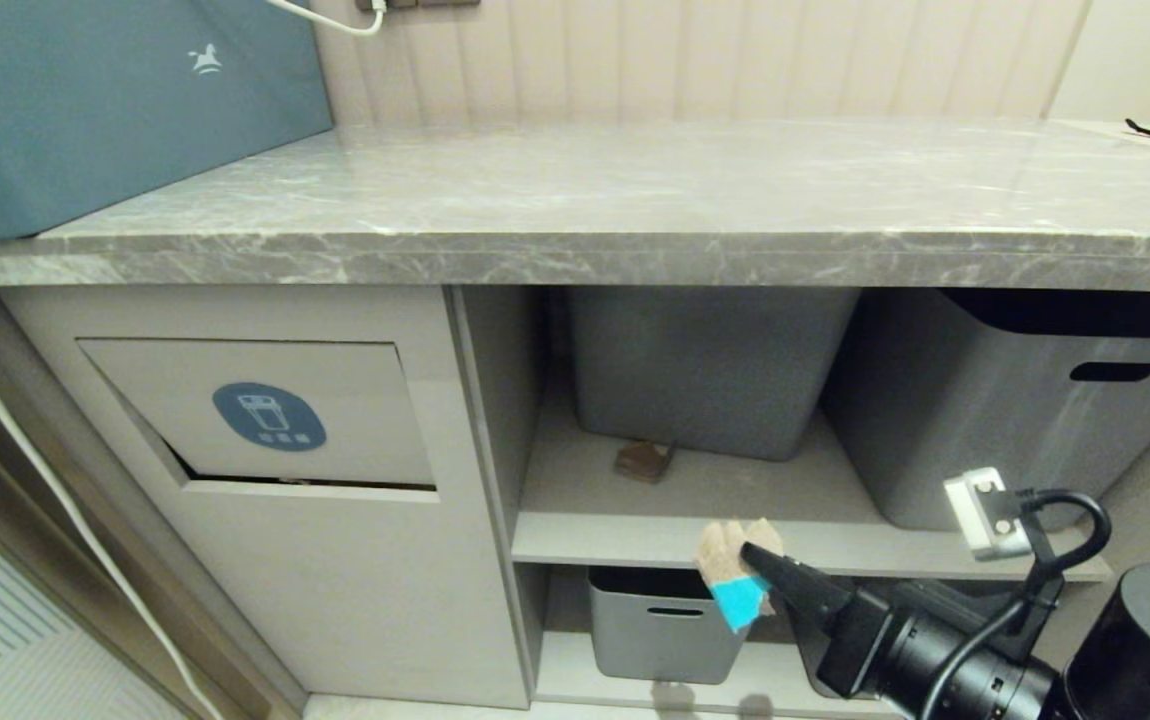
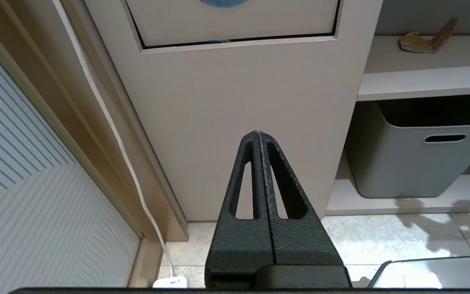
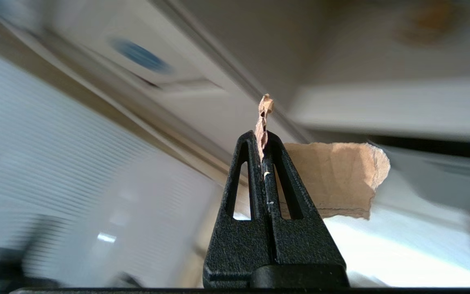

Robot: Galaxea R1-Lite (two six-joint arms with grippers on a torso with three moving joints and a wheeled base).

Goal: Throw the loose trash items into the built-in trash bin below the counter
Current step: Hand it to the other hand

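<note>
The right claw [image 1: 750, 560] pinches the torn brown cardboard scrap with a teal-blue patch [image 1: 730, 575] by one edge, in front of the beige shelf [image 1: 635, 530], so it hangs free for the beige tilting bin flap [image 1: 265, 415]; the left claw [image 2: 258, 136] is pressed together, empty and parked

Right gripper [image 3: 262, 139] pinching a torn brown cardboard scrap [image 3: 333, 177], blurred cabinet flap with blue sticker [image 3: 140, 55] beyond
</note>
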